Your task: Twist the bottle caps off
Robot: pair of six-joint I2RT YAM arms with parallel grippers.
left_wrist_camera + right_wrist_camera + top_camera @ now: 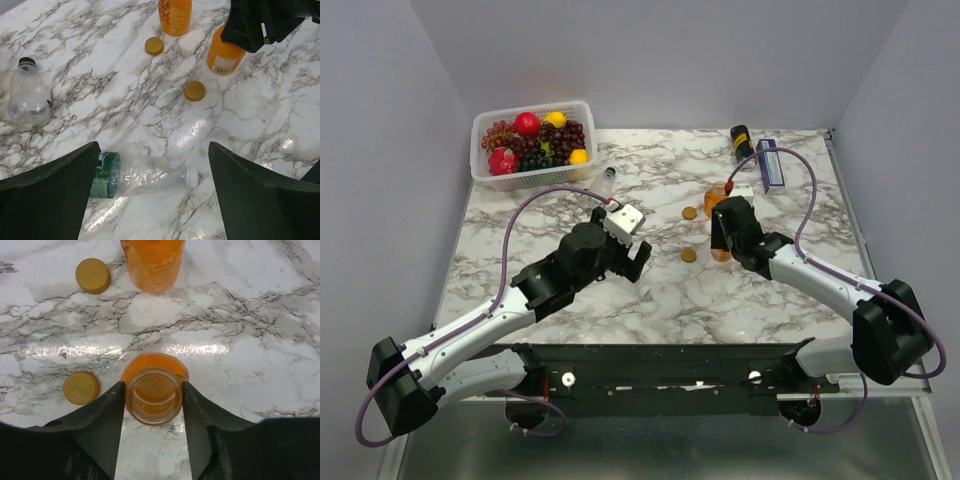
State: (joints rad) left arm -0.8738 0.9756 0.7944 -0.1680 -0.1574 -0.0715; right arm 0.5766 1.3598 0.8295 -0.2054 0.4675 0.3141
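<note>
The right gripper (153,385) stands over an uncapped orange bottle (153,397), with one finger against each side of its open neck. Whether the jaws clamp the neck or only touch it cannot be told. Just left of the left finger, the near orange cap (81,387) lies flat on the marble table (260,340), apart from the bottle. Straight ahead of these jaws stands a second orange bottle (152,265), its top cut off in the wrist view. The far orange cap (93,275) lies beside it on the left. The left gripper (152,150) has its jaws spread wide and holds nothing. On the table between them a clear bottle (145,175) lies on its side, its green label towards the left finger and its neck towards the right finger. Ahead of these jaws and well off to the left is another clear bottle (28,95), with a dark cap (26,61) on its neck. Farthest from both pairs of jaws, along the back of the table, are a white basket (485,150) of fruit, a black can (741,138) and a blue box (770,165).
</note>
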